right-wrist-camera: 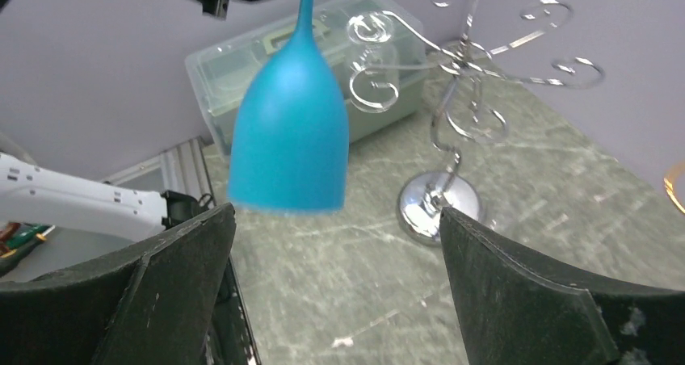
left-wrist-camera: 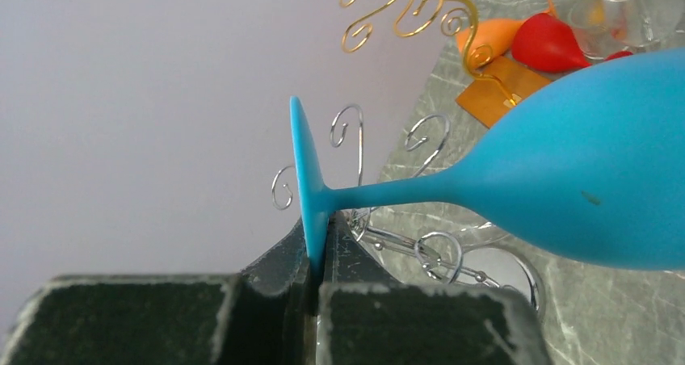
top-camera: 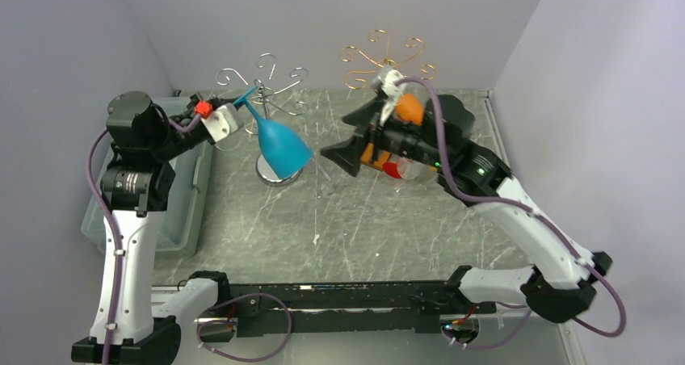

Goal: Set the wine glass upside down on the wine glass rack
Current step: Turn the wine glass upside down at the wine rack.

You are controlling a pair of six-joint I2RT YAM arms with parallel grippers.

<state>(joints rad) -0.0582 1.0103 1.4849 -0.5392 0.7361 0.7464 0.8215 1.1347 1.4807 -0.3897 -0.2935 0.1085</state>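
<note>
The blue wine glass (top-camera: pixel 283 147) hangs tilted, bowl down and to the right, over the chrome base (top-camera: pixel 279 177) of the silver wine glass rack (top-camera: pixel 266 76). My left gripper (top-camera: pixel 236 108) is shut on the rim of the glass's foot (left-wrist-camera: pixel 303 175), with the stem and bowl (left-wrist-camera: pixel 590 187) reaching away past the rack's hooks (left-wrist-camera: pixel 355 135). To the right of the glass, my right gripper (top-camera: pixel 343 136) stands wide open and holds nothing. In the right wrist view the bowl (right-wrist-camera: pixel 291 139) hangs just beyond the spread fingers (right-wrist-camera: pixel 182 256), apart from them, with the rack (right-wrist-camera: pixel 468 82) behind it.
A clear plastic bin (top-camera: pixel 184 211) sits at the table's left edge. A gold rack (top-camera: pixel 388 58) stands at the back right, with orange (left-wrist-camera: pixel 493 34) and red (left-wrist-camera: pixel 549 42) glasses lying by its base. Grey walls close in the back and both sides.
</note>
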